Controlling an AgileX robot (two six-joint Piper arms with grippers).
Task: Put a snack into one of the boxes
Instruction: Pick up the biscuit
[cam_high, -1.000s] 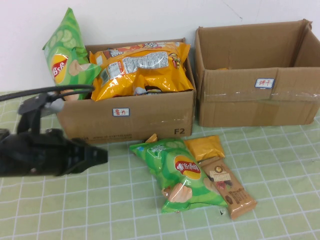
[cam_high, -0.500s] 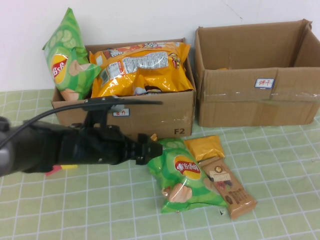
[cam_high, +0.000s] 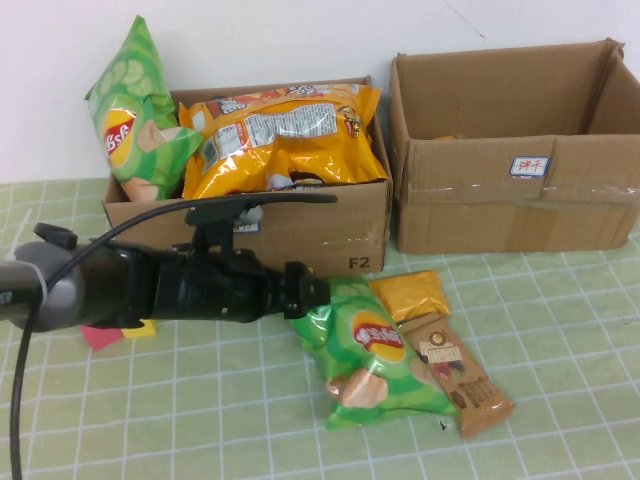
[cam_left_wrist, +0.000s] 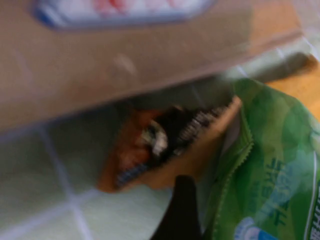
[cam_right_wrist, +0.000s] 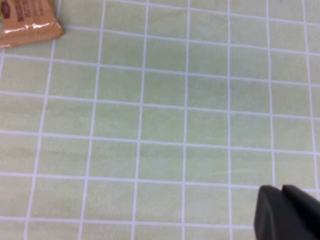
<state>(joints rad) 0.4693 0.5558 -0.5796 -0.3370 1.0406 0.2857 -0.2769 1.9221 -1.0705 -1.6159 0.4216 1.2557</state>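
Note:
A green chip bag (cam_high: 375, 350) lies on the checked cloth in front of the left box (cam_high: 300, 240). An orange packet (cam_high: 410, 293) and a brown bar (cam_high: 455, 375) lie beside it. My left gripper (cam_high: 318, 298) is low over the cloth at the bag's upper left corner, jaws open, with the bag's edge (cam_left_wrist: 270, 165) between them. One dark finger (cam_left_wrist: 181, 205) shows beside a small orange packet (cam_left_wrist: 165, 145) at the box's foot. My right gripper (cam_right_wrist: 282, 192) is shut and empty above bare cloth, out of the high view.
The left box holds a large orange bag (cam_high: 280, 130) and an upright green bag (cam_high: 130, 110). The right box (cam_high: 500, 200) stands open beside it. Pink (cam_high: 100, 335) and yellow (cam_high: 140, 328) notes lie under my left arm. The brown bar's end (cam_right_wrist: 27, 20) shows in the right wrist view.
My left arm has reached right from the left edge to the green bag's corner. The bag's near corner has shifted slightly right.

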